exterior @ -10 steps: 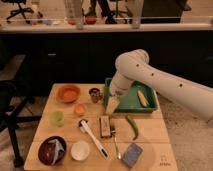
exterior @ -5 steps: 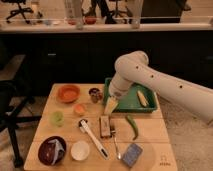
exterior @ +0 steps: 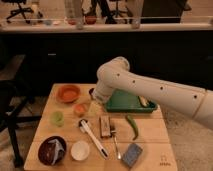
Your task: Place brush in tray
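The brush is long and white with a round head, and lies slanted on the wooden table, head toward the upper left. The green tray stands at the table's back right with a yellowish item in its right end. My gripper hangs just left of the tray's near-left corner, above the table and a little above and behind the brush head. It is open with nothing in it. The white arm reaches in from the right, over the tray.
An orange bowl sits at the back left, with a green cup and a small orange item nearer. A brown block, fork, green pepper, blue sponge, white bowl and dark red bowl fill the front.
The arm has swung left, carrying the gripper from the tray's left part out over the table toward the brush head. The brush has not moved.
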